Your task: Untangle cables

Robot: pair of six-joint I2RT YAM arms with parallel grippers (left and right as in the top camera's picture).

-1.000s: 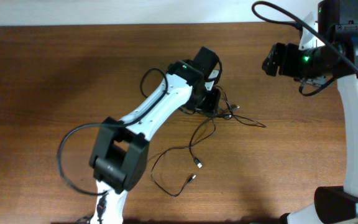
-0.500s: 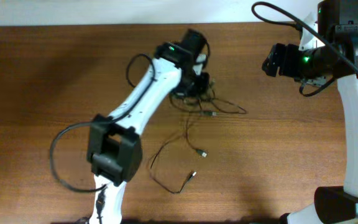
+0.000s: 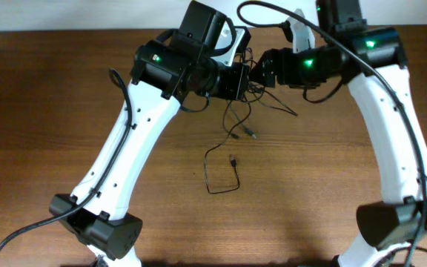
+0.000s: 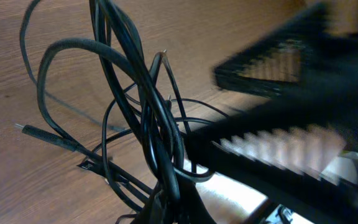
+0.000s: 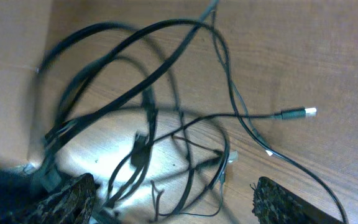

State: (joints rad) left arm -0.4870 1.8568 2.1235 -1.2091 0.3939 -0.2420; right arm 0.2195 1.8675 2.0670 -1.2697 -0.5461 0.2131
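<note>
The cables [image 3: 252,90] are a tangle of thin black wires hanging from my left gripper [image 3: 240,80] above the table's far middle. Loose strands trail down to a loop with a plug end [image 3: 233,159] on the wood. In the left wrist view the bundle [image 4: 160,143] runs down into my left gripper [image 4: 179,211], which is shut on it. My right gripper [image 3: 262,74] faces the tangle from the right. In the right wrist view my right gripper [image 5: 176,202] is open, with wires [image 5: 145,143] between its two textured fingers [image 5: 67,199]. A silver-tipped plug [image 5: 297,112] lies beyond.
The brown wooden table [image 3: 65,111] carries only the cables. A pale wall strip [image 3: 87,15] runs along the far edge. The two white arms nearly meet over the far middle, and thick black arm cables arch above them [image 3: 273,11].
My left gripper has lifted the tangle up and towards the far edge, dragging the loose ends along. My right arm has swung in from the far right to the tangle.
</note>
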